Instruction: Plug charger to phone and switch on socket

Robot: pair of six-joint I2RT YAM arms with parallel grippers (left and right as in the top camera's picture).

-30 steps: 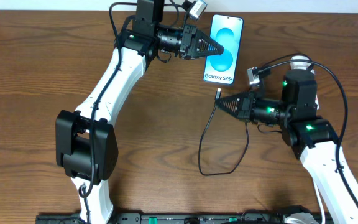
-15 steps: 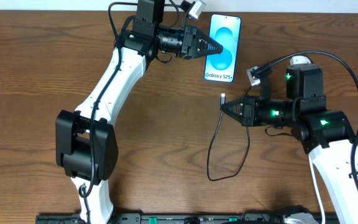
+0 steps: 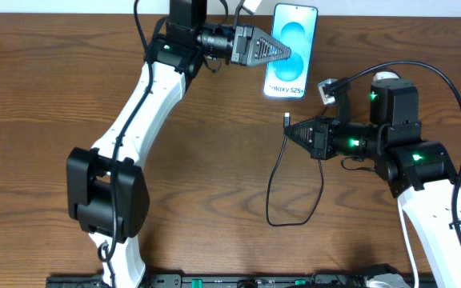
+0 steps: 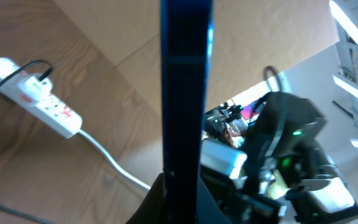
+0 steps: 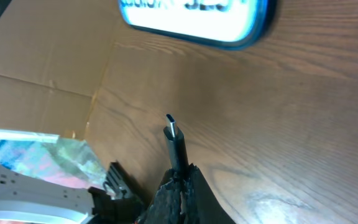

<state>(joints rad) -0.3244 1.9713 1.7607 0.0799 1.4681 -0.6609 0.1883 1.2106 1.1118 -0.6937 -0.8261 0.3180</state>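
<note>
My left gripper (image 3: 285,54) is shut on the phone (image 3: 296,32) and holds it off the table at the back, slightly tilted, with the "Galaxy S25+" end toward the right arm. The left wrist view has the phone (image 4: 186,93) edge-on, a dark vertical bar rising from the jaws. Just below that end, my right gripper (image 3: 288,130) is shut on the charger (image 3: 286,121); its black cable (image 3: 272,200) loops down over the table. From the right wrist, the charger plug (image 5: 174,142) points at the phone's lower end (image 5: 197,18), still apart from it. The socket (image 4: 39,99) lies on the table with a black cable plugged in.
A white cord (image 4: 107,158) runs from the socket across the wood. In the overhead view only a rounded white end (image 3: 386,78) shows behind the right arm. The table's back edge lies just beyond the phone. Clutter and arm bases sit past the near edge.
The left gripper has raised the phone, tilting it. The right gripper shifted right and a little up with the charger plug.
</note>
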